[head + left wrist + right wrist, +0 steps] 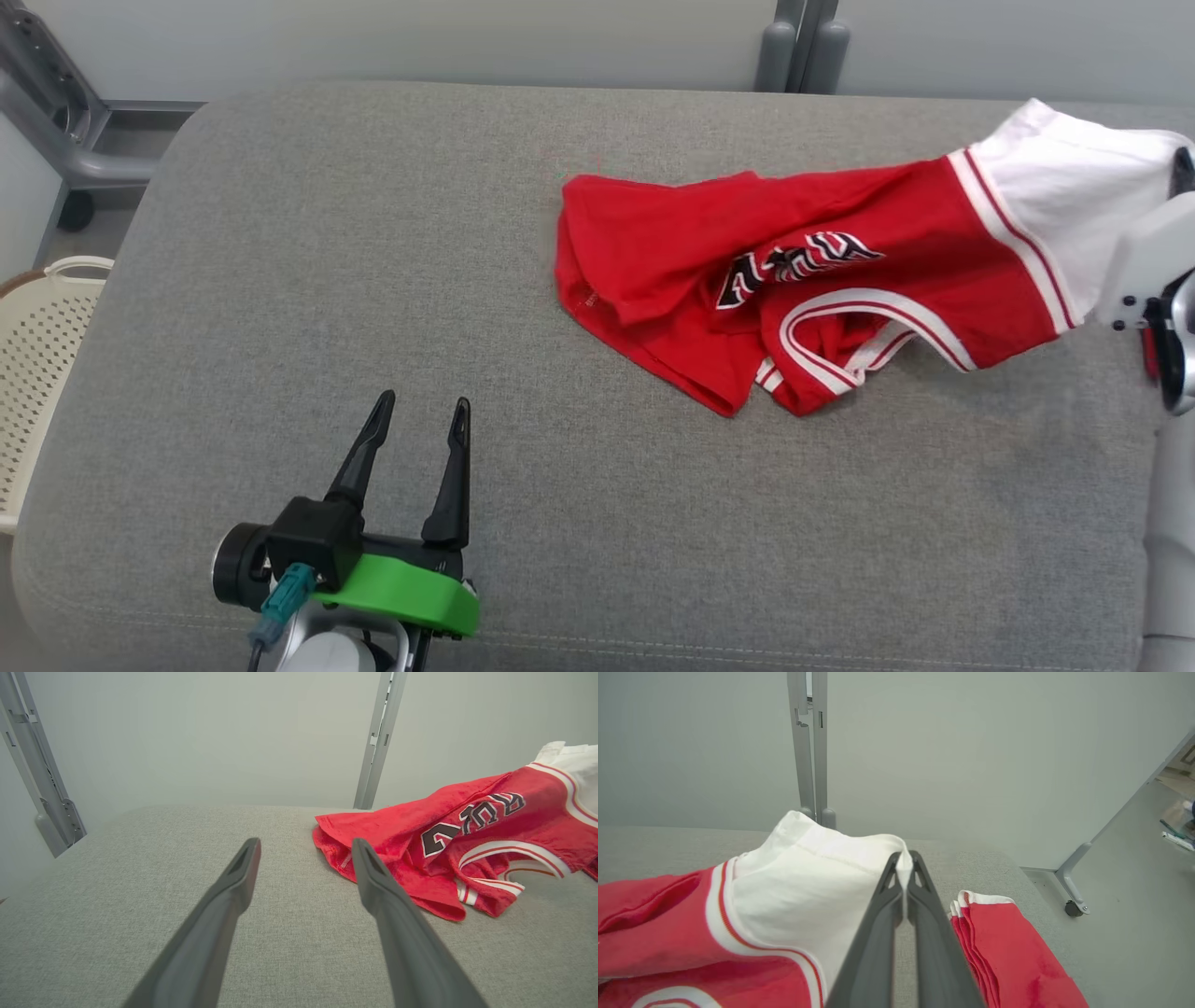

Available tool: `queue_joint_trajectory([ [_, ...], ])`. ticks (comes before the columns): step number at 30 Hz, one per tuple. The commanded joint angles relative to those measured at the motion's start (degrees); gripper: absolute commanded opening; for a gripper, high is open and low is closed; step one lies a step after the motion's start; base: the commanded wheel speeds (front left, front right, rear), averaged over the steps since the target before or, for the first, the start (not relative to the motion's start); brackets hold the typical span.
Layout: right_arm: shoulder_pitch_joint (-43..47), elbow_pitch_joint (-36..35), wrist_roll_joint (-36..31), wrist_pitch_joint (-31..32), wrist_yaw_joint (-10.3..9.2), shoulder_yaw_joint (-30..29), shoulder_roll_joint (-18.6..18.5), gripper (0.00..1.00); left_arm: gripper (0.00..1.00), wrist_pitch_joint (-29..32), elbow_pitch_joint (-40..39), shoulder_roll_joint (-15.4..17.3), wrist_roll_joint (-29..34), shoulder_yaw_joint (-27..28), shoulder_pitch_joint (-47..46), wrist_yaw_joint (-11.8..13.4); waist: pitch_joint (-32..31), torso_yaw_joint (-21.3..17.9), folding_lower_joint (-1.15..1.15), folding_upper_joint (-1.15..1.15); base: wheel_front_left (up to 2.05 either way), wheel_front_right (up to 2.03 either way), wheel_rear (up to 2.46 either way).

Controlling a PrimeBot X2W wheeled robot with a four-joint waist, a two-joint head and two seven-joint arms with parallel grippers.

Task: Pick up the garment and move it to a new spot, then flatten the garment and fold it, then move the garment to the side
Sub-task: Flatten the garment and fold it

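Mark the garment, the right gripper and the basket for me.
garment (672, 243): head view, on the red body panel.
right gripper (904, 856): right wrist view, midway between its fingertips, shut on the garment's white part.
basket (42, 373): head view, on its perforated side wall.

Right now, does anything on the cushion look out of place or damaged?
Nothing looks damaged. The garment lies crumpled, its lettering folded over, its white end pinched in the right hand. That seems normal for this stage.
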Motion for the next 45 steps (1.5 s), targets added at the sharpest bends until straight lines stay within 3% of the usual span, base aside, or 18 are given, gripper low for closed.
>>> queue_joint_trajectory([
  [1, 0.93, -0.34, -1.01, 0.10, -0.02, -0.55, -0.38, 0.00, 1.00, -0.02, 0.03, 0.04, 0.44, 0.08, 0.68, -0.26, -0.05, 0.10, 0.00, 0.00, 0.00, 0.00, 0.00],
  [11, 9.36, 1.79, -6.12, 5.35, -0.03, -3.44, -0.71, 0.00, 1.00, -0.02, 0.48, -0.08, 0.50, 0.39, 1.30, -0.43, -0.77, 0.83, 0.00, 0.00, 0.00, 0.00, 0.00],
  [21, 19.38, -1.24, -3.20, 8.72, -0.04, -2.33, 1.13, 0.00, 1.00, -0.02, 0.37, -0.14, 0.34, 0.92, 1.37, -0.14, -0.29, -0.63, 0.00, 0.00, 0.00, 0.00, 0.00],
  [22, 19.30, -2.09, -3.66, 7.92, -0.04, -2.64, 1.03, 0.13, 1.00, -0.02, 0.42, -0.14, 0.42, 0.87, 1.14, -0.20, -0.17, -0.90, 0.00, 0.00, 0.00, 0.00, 0.00],
  [23, 19.17, -2.66, -3.68, 7.59, -0.05, -3.35, 1.29, 1.00, 1.00, -0.02, 0.51, -0.13, 0.52, 0.82, 0.88, -0.27, -0.11, -1.16, 0.00, 0.00, 0.00, 0.00, 0.00],
  [32, 19.67, -8.32, 1.92, 2.00, -0.05, -2.01, 3.71, 1.00, 1.00, -0.02, 2.24, -0.18, 0.14, 0.56, -0.58, -0.62, -0.39, -2.88, 0.00, 0.00, 0.00, 0.00, 0.00],
  [45, 24.08, -11.25, 17.82, -17.36, -0.04, 6.32, 4.08, 1.00, 1.00, 4.32, 8.05, -0.28, -2.42, 0.46, -6.16, 0.11, -0.56, -5.84, 0.00, 0.00, 0.00, 0.00, 0.00],
])
